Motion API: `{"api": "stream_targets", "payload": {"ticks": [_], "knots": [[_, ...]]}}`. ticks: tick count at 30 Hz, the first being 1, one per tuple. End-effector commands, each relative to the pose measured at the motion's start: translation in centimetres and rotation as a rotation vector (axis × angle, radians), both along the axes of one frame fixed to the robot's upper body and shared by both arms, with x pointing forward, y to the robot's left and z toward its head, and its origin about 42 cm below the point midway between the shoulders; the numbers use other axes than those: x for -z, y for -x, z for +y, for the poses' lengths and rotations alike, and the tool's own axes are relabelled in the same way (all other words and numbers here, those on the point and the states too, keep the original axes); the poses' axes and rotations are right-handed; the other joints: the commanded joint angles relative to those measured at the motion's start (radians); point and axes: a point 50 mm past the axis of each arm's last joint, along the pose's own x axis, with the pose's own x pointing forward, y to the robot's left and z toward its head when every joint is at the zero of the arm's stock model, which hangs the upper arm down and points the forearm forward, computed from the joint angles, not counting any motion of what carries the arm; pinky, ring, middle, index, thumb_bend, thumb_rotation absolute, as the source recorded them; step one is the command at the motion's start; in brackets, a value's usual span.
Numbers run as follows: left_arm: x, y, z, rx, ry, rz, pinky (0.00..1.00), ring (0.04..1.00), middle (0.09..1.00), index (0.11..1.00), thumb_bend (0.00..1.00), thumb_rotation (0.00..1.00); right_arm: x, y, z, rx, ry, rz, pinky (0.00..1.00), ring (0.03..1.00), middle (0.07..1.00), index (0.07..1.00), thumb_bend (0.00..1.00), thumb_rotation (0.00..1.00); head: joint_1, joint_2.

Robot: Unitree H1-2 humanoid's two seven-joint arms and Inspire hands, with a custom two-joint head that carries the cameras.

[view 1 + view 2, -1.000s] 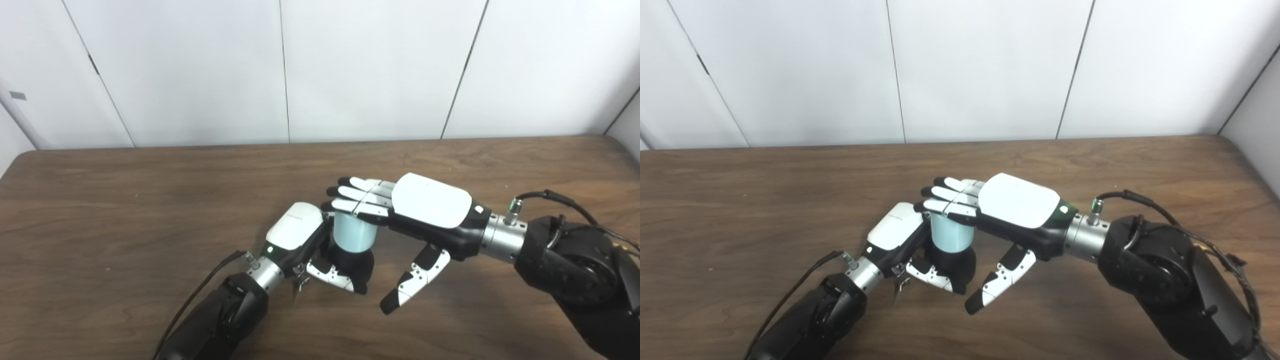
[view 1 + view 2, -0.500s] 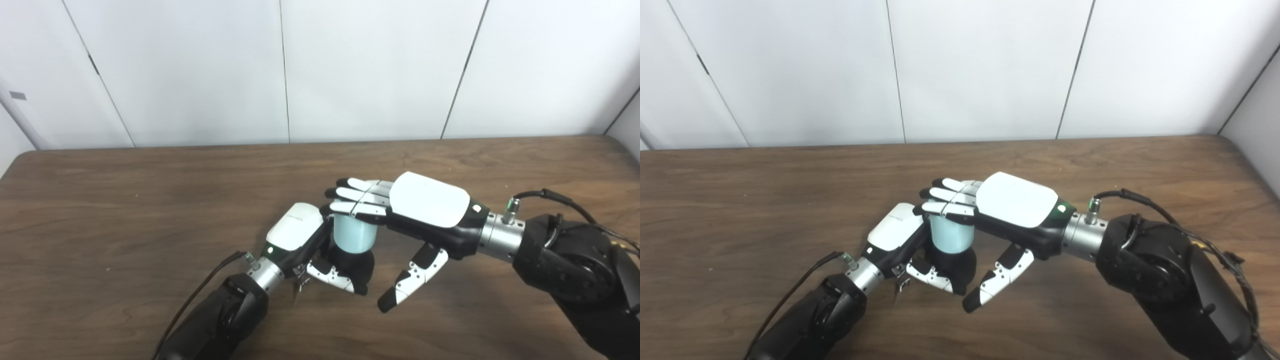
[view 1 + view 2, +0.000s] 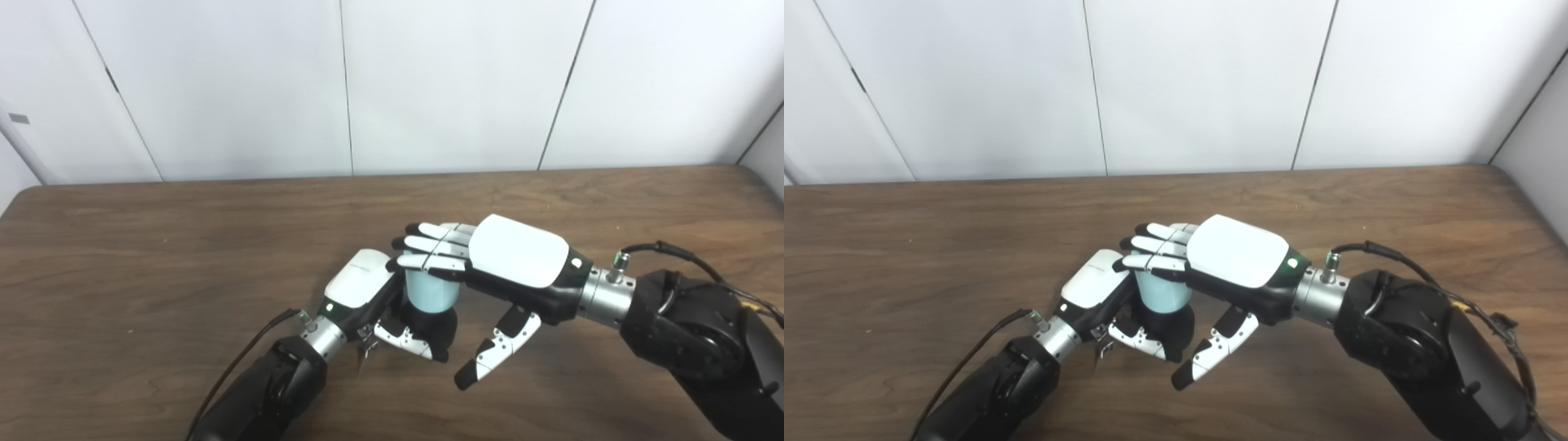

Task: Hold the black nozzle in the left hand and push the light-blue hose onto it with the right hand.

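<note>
My left hand (image 3: 367, 294) is shut on the black nozzle (image 3: 436, 323), which stands on the brown table (image 3: 153, 245). The short light-blue hose (image 3: 430, 294) sits upright on top of the nozzle. My right hand (image 3: 490, 263) lies flat over the hose, its fingers (image 3: 429, 251) spread and resting on the hose's top end. Its thumb (image 3: 490, 361) hangs down to the right, apart from the hose. The hose's top opening is hidden under those fingers. The same shows in the right eye view: hose (image 3: 1164, 295), left hand (image 3: 1096, 291), right hand (image 3: 1225, 257).
White wall panels (image 3: 343, 86) stand behind the table's far edge. A black cable (image 3: 245, 361) runs along my left forearm and another (image 3: 674, 251) loops over my right wrist.
My right hand has shifted a little left and down on the hose top. The hose now shows less height above the nozzle. My left hand has stayed put.
</note>
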Motion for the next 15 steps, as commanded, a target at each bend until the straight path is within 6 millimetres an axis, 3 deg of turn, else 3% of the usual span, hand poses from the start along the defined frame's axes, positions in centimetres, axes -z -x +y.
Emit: {"api": "stream_targets", "payload": {"ticks": [1, 15], "knots": [[4.1, 2.1, 1.4, 0.010, -0.170, 0.128, 0.30, 0.389, 0.443, 0.499, 0.53, 0.00, 3.0, 1.1, -0.1, -0.044, 0.125, 0.123, 0.90, 0.942, 0.939, 0.890, 0.88, 0.82, 0.000, 0.000], [3.9, 2.0, 1.5, -0.004, -0.155, 0.137, 0.30, 0.381, 0.432, 0.501, 0.52, 0.00, 2.8, 0.1, -1.9, 0.068, 0.092, 0.116, 0.91, 0.962, 0.958, 0.912, 0.85, 0.85, 0.002, 0.006]]}}
